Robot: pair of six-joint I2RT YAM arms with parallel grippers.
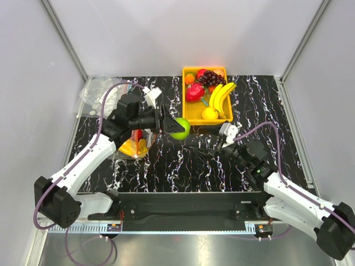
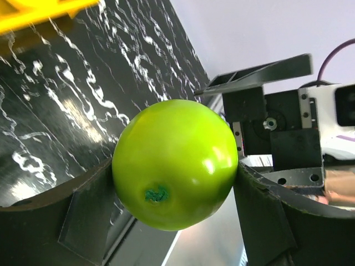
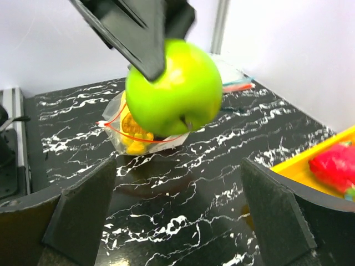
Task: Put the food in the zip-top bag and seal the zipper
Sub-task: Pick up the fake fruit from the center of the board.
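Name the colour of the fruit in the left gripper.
Glossy round fruit: bright green; left wrist view.

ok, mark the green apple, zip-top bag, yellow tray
green apple (image 2: 175, 163): left wrist view, centre of skin.
zip-top bag (image 3: 128, 141): right wrist view, filled lower part.
yellow tray (image 1: 192, 112): top external view, bare floor.

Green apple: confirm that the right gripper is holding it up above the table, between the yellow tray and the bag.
Wrong gripper. The left gripper holds the green apple, as the left wrist view shows; the right gripper is open and empty. The rest stands.
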